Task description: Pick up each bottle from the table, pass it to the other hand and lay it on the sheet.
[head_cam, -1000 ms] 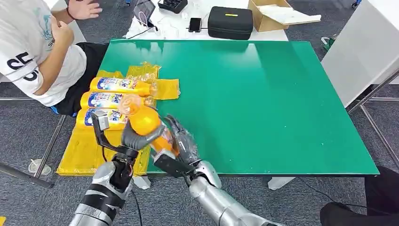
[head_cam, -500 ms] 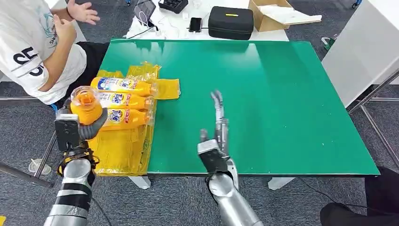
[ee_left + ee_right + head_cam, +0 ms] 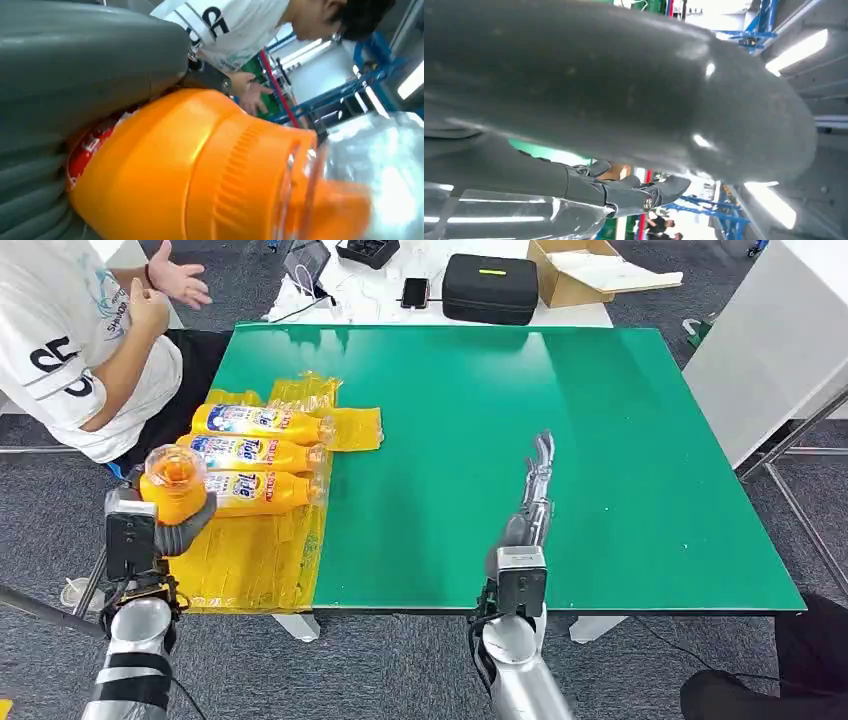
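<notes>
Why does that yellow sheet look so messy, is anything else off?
The yellow sheet is crumpled and hangs over the green table's left edge. Three orange bottles lie in a neat row on it. The left robot hand holds a fourth bottle upright. Nothing looks spilled.

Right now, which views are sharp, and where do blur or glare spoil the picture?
Head view: sharp, with pale ceiling glare on the far part of the green table. Left wrist view: the orange bottle fills the close range, its clear cap end blurred. Right wrist view: the right hand is dark against bright ceiling lights.
</notes>
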You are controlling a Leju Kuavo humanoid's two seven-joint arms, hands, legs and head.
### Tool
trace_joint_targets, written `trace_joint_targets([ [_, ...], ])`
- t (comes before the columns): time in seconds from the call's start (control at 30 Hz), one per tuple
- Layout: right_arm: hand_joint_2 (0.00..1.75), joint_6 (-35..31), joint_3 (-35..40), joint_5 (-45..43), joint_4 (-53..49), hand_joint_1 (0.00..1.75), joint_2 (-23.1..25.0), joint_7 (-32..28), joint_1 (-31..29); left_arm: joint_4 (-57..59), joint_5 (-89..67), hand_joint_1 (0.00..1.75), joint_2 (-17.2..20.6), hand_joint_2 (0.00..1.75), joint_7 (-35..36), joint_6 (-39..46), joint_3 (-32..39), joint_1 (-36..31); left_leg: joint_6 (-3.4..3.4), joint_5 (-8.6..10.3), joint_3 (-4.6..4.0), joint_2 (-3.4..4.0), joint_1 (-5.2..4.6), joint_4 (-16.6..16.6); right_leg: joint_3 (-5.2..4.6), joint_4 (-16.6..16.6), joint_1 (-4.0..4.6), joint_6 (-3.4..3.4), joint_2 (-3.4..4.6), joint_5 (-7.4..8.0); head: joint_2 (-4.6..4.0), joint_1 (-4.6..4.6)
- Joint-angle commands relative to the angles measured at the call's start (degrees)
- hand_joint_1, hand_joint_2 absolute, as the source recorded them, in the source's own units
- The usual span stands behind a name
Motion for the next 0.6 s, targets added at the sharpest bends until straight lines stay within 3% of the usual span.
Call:
trace_joint_targets([
  [0.03,0.00,3.97,-2.41,-3.16,3.61,0.00,-1.78,-0.66,-2.95,16.18,-27.40,1.75,13.87,1.75,2.98,-0.12,-12.93,-1.67,0.02,-0.10,0.36,0.19,-0.01,-0.09,0.27,-0.07,0.02,-0.09,0.12,-0.05,-0.02,-0.04],
  [0.2,0.00,6.00,-1.96,-3.78,5.54,0.00,-1.77,-0.13,-3.99,30.35,-32.70,1.75,14.64,1.75,3.31,-0.98,-20.20,-8.31,0.03,-0.06,0.52,-0.08,0.00,-0.14,0.48,-0.11,0.05,-0.14,-0.17,-0.13,-0.02,-0.04],
  [0.6,0.00,8.30,0.09,-4.13,9.67,0.00,-0.87,0.26,-6.45,37.46,-31.23,1.75,10.79,1.75,-0.43,-3.18,-24.19,-12.72,0.01,-0.01,0.29,-0.19,0.02,-0.05,0.31,-0.04,0.03,-0.10,-0.08,-0.06,-0.02,-0.04],
])
